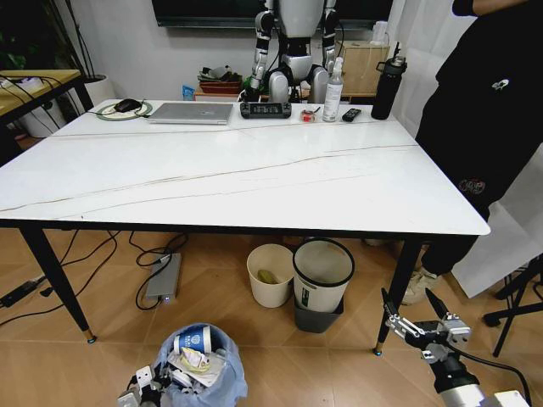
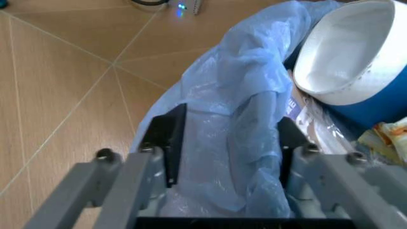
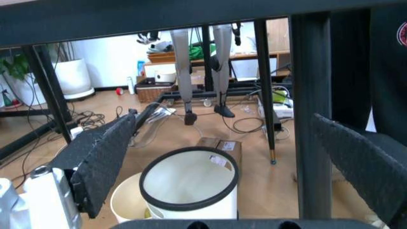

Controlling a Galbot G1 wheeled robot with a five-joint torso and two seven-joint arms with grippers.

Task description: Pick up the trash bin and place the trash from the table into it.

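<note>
The trash bin [image 1: 204, 373], lined with a crinkled light-blue bag [image 2: 235, 95], sits low in front of me, on the near side of the table [image 1: 254, 182]. Trash lies inside it: a blue-white paper cup [image 1: 194, 341] [image 2: 356, 62] and crumpled paper [image 1: 197, 363]. My left gripper [image 1: 151, 383] [image 2: 228, 152] is partly open around the bin's bag-covered rim, one finger on each side. To the right, my right gripper [image 1: 407, 298] [image 3: 226, 119] hangs open and holds nothing, below tabletop height beside the table's front right leg [image 1: 394, 288].
Under the table stand a plain cream bin [image 1: 270, 275] and a white bin with a black rim [image 1: 322, 270] [image 3: 188, 186]. A laptop [image 1: 191, 113], a keyboard-like device [image 1: 265, 109] and bottles [image 1: 333, 89] line the table's far edge. Cables and a power strip [image 1: 163, 278] lie on the floor.
</note>
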